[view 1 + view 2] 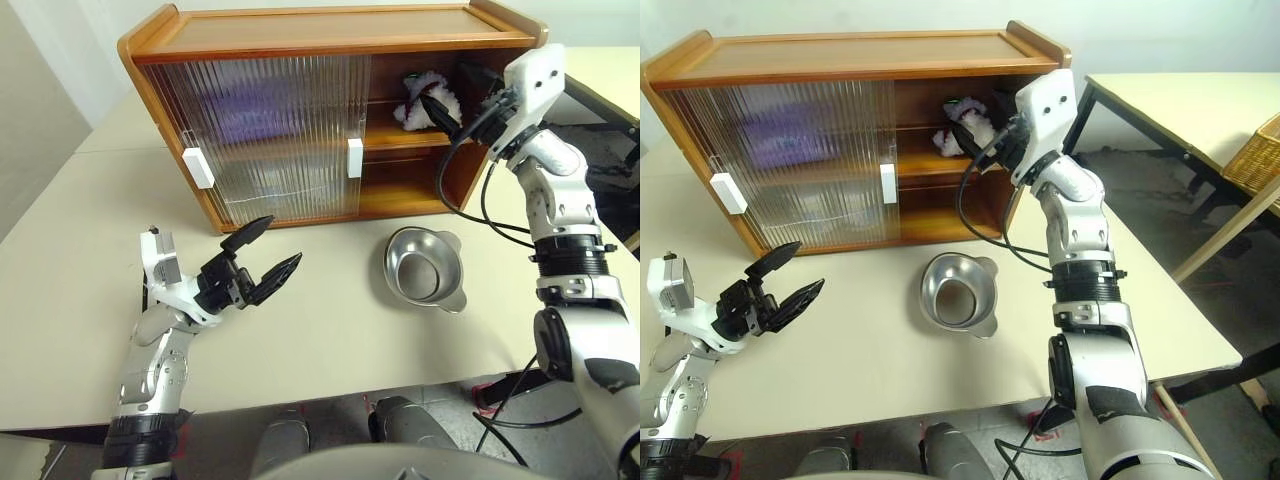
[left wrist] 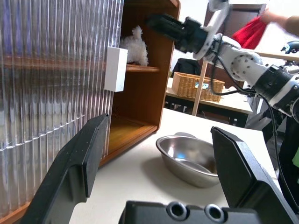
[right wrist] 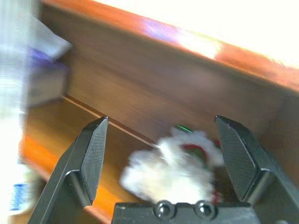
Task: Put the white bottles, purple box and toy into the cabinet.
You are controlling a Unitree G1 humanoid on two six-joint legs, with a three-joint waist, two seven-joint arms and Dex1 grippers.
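Observation:
The cabinet (image 1: 330,30) stands at the back of the table, its ribbed doors slid left and its right end uncovered. On the upper shelf there lies the toy (image 1: 418,100), white plush with red and green. My right gripper (image 3: 161,120) is open just in front of the toy, its fingers apart on either side and holding nothing. The purple box (image 1: 250,112) shows as a purple blur behind the ribbed door on the upper shelf. A white bottle (image 3: 16,198) with blue print is at the lower shelf's edge. My left gripper (image 1: 283,240) hangs open and empty over the table.
A shiny steel bowl (image 1: 425,268) sits on the table (image 1: 330,340) in front of the cabinet's uncovered end. White handles (image 1: 354,158) mark the door edges. To the right stand another table (image 1: 1180,100) and a wicker basket (image 1: 1255,150). A person's bare arm holding a red cloth (image 2: 252,30) is beyond.

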